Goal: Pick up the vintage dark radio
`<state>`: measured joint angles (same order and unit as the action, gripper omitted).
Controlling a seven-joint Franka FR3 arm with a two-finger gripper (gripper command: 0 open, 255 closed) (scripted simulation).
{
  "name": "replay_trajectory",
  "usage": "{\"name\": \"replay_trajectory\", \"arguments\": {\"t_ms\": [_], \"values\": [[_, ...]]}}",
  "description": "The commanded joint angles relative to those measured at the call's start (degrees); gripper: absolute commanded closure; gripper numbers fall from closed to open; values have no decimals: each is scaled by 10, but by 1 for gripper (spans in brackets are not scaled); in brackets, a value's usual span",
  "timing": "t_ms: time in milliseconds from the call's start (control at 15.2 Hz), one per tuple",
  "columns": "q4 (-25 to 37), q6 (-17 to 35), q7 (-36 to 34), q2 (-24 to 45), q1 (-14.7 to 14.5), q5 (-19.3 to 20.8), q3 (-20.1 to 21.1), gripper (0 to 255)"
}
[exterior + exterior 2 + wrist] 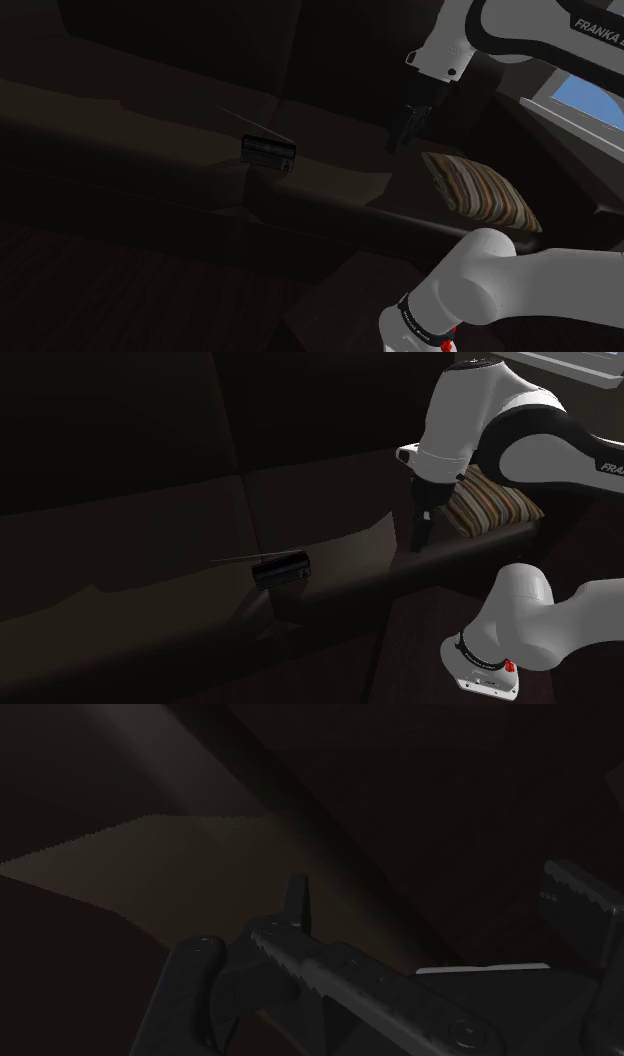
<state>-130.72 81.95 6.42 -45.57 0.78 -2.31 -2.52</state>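
**Item: vintage dark radio (269,152).** A small, dark, box-shaped set with a thin aerial slanting off one end. It rests on the seat of a dark sofa (330,190), close to what appears to be the seam between two seat sections. It sits flat, with nothing touching it.

**Item: end effector (400,135).** All black, on the white Franka arm. It hangs in the air above the sofa seat, pointing downward. It is well apart from the radio, toward the shoulder view's right. In the wrist view the two toothed fingers (330,979) stand wide apart with nothing between them.

**Item: striped cushion (480,192).** Brown and tan bands, lying on the sofa near the end effector, on the side away from the radio. It is not part of the task.

**Item: window (590,95).** A blue pane at the shoulder view's upper right.

**Progress:** Early stage, by these pictures. No grasp has been made and the radio has not been lifted. The end effector is not yet over the radio.

**Remaining:**
- travel across the seat to the radio
- descend with the fingers either side of its body
- close the fingers
- raise it

The aerial probably needs avoiding on approach.
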Motion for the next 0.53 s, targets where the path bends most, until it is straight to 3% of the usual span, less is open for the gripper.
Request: {"name": "replay_trajectory", "arguments": {"t_ms": [0,462], "values": [[0,0,0,0,0,0,0,0],[27,114,44,121,-26,-13,-3,0]]}}
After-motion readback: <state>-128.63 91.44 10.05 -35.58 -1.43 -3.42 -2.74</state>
